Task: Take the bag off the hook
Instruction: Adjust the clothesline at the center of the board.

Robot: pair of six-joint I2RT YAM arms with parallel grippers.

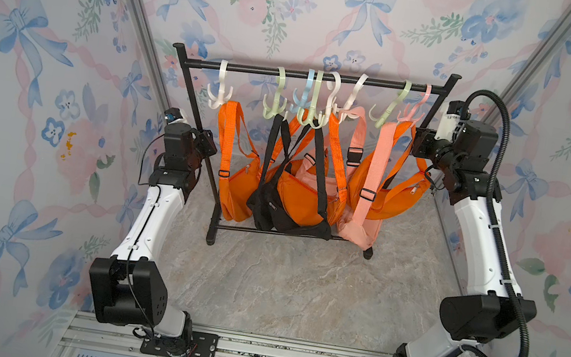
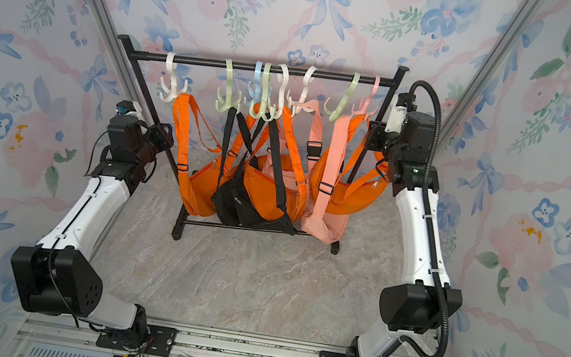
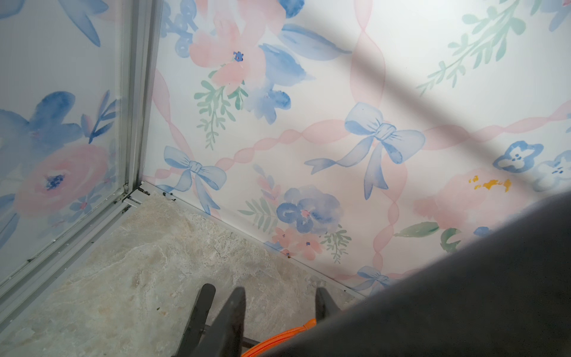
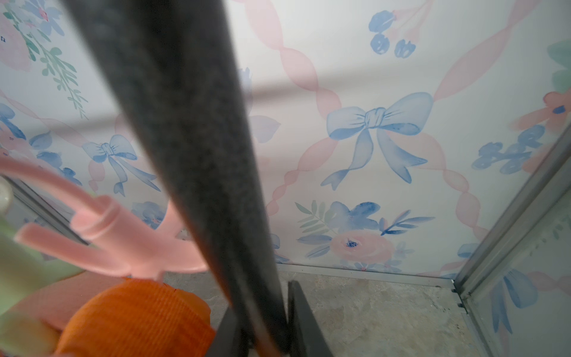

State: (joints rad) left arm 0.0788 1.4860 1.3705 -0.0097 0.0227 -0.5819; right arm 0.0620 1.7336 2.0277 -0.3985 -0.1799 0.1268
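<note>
Several bags hang by their straps from plastic hooks on a black rack (image 1: pixel 310 75): an orange bag (image 1: pixel 236 187) at the left under a white hook (image 1: pixel 218 94), a black bag (image 1: pixel 285 218), a pink bag (image 1: pixel 360 229), and an orange bag (image 1: pixel 396 196) under a pink hook (image 1: pixel 410 115). My right gripper (image 4: pixel 262 303) is shut on the rack's right post (image 4: pixel 191 154), beside the pink hook (image 4: pixel 123 241). My left gripper (image 3: pixel 279 293) is at the left post (image 3: pixel 463 293). Its jaws stand apart, showing floor and an orange strap (image 3: pixel 278 338) between them.
Flowered walls close in the cell on three sides, and both arms stand close to them. Marble-patterned floor (image 1: pixel 298 285) lies in front of the rack. More hooks in green, blue and white hang along the rail. An aluminium base rail (image 1: pixel 288 356) runs along the front.
</note>
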